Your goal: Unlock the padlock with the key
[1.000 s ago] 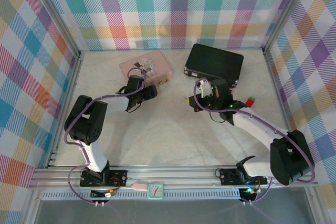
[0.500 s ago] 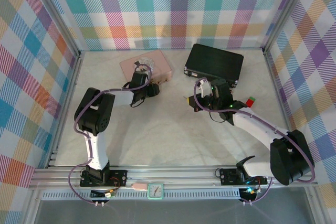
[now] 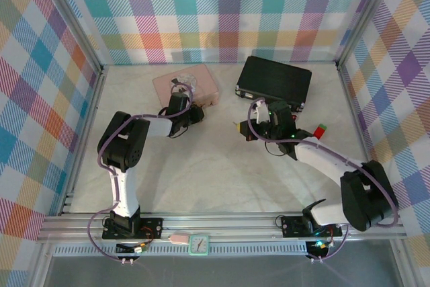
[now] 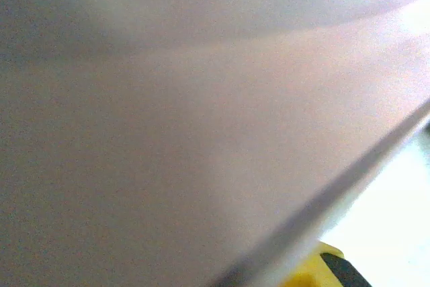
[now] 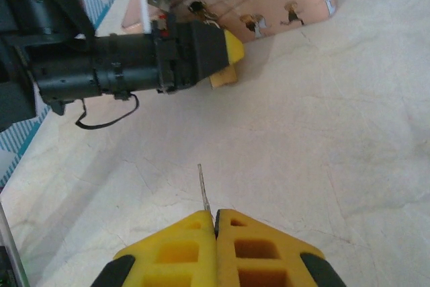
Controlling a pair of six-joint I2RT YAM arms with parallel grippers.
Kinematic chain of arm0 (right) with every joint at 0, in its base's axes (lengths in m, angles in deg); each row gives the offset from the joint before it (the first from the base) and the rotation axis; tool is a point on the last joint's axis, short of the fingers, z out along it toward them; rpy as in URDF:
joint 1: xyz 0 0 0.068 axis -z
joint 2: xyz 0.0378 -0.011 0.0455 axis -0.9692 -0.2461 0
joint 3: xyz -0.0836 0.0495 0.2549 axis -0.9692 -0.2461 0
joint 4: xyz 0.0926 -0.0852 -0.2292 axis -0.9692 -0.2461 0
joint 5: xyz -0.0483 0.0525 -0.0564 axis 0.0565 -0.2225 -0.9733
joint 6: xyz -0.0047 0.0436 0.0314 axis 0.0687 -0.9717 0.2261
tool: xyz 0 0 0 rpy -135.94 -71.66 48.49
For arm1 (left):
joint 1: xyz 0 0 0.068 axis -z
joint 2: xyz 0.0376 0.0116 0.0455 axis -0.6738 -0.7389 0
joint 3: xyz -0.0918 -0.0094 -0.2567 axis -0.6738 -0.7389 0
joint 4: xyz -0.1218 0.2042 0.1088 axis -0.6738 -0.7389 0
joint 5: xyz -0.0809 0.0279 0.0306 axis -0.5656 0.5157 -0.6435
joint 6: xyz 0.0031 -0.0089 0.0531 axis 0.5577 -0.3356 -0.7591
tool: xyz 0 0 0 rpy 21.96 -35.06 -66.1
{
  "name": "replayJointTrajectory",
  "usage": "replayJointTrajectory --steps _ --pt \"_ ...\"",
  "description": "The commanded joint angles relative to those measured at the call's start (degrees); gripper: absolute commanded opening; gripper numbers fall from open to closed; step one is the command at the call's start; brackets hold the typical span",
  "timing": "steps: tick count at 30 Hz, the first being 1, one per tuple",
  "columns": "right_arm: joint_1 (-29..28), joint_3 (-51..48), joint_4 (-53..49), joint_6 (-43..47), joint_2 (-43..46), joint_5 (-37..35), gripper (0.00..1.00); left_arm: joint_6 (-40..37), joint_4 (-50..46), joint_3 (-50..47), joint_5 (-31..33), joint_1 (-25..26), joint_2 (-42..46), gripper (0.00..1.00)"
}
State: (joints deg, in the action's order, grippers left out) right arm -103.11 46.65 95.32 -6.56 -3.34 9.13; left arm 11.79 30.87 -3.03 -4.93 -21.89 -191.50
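The right claw (image 5: 215,218) pinches a thin silver key (image 5: 203,189) right of the pink rectangular box (image 3: 186,85). The left claw (image 3: 193,113) is against that box, and I cannot tell its grip.

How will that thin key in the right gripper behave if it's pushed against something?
The key looks like a thin metal blade, so it is probably stiff and light. The right gripper pinches it between its yellow fingertips, so a sideways push may pivot it or slide it back. It shows edge-on, so I can't judge its width.
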Motion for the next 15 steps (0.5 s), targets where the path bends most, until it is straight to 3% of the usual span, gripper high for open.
replayJointTrajectory --steps 1,8,15 --pt "-0.4 -1.7 4.7 -7.7 -3.0 0.4 0.00 9.8 1.4 -3.5 -3.5 -0.1 2.3 0.00" --pt "-1.6 -3.2 15.0 -21.5 -10.8 3.7 0.00 30.7 19.5 -11.8 -10.3 -0.1 4.8 0.00" --pt "-2.9 -1.2 26.7 -30.9 -18.5 8.4 0.00 47.5 42.6 -17.2 -11.3 1.6 0.7 0.00"
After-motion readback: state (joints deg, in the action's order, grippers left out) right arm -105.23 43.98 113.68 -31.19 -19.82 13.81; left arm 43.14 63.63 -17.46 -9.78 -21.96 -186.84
